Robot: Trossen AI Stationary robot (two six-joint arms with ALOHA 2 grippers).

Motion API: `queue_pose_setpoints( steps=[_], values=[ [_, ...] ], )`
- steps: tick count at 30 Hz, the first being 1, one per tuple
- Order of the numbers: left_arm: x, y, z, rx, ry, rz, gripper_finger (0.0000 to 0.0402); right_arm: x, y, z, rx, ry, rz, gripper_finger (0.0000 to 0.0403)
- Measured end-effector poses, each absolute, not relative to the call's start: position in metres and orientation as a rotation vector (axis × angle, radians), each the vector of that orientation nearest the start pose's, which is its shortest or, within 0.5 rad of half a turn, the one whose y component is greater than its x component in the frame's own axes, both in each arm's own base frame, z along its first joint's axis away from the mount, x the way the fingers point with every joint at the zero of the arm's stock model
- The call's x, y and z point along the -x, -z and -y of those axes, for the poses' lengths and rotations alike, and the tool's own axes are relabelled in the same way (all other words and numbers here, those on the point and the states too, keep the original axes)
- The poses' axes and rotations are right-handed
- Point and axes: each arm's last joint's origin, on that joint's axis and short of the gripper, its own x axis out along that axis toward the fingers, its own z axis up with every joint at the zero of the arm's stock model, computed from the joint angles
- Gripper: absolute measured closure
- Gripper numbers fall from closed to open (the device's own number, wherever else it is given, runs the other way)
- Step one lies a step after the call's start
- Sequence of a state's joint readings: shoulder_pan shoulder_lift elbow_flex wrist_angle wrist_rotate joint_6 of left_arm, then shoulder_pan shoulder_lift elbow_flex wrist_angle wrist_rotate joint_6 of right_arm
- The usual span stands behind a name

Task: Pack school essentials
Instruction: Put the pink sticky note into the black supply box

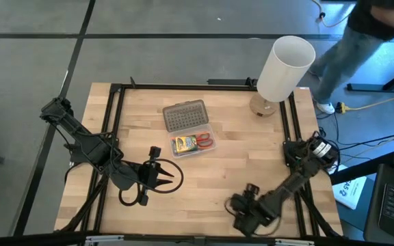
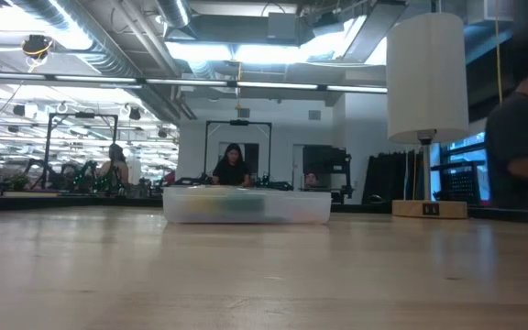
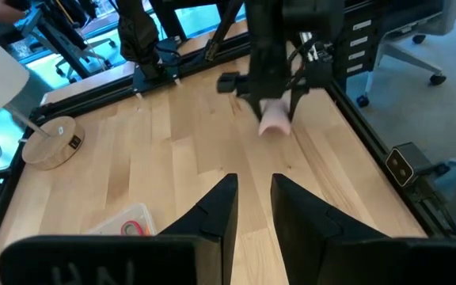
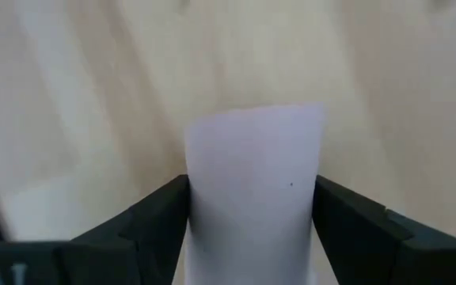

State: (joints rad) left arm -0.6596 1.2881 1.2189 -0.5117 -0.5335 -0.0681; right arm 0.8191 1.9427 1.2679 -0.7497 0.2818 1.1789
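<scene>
The wooden surface [image 1: 224, 171] carries a tall white cylinder [image 1: 284, 68] on a round wooden base at its far right corner, and near the middle a clear plastic case [image 1: 191, 131] lies open, its grey dotted lid folded back and the green-and-yellow crayon box [image 1: 182, 144] and red-handled scissors [image 1: 204, 142] already in the tray. The right arm reaches in along the near edge, and its right tool [image 4: 252, 207] is clamped on a pale pink pad [image 4: 252, 190], one finger pressing each side, with the pad lifted just clear of the wood as the left wrist view shows [image 3: 276, 119]. The left tool [image 1: 161, 175] hangs high over the wood to the left of the case, its jaws narrowly parted with nothing between them. The likeliest trouble is with the carry: the pad looks soft and is pinched by its edges only, so it could bow, twist or slide out before it reaches the case, which sits well apart from the right tool. The tray is also partly filled, so a pad set down tilted could ride up on the scissors and keep the lid from closing. The left tool stands near the path between pad and case, so a careless sweep could clip it.
</scene>
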Motion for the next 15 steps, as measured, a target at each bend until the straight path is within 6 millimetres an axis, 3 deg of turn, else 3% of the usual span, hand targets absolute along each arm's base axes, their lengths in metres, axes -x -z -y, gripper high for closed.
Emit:
queue_pose_setpoints(
  steps=[6, 15],
  values=[
    [-0.224, -0.349, 0.155, -0.26, 0.106, -0.484, 0.0331, -0.278, -0.162, -0.239, -0.221, 0.257, -1.248, 0.0148],
    [-0.224, -0.349, 0.155, -0.257, 0.105, -0.486, 0.0331, -0.329, -0.197, -0.193, -0.091, 0.198, -1.236, 0.0148]
  ],
)
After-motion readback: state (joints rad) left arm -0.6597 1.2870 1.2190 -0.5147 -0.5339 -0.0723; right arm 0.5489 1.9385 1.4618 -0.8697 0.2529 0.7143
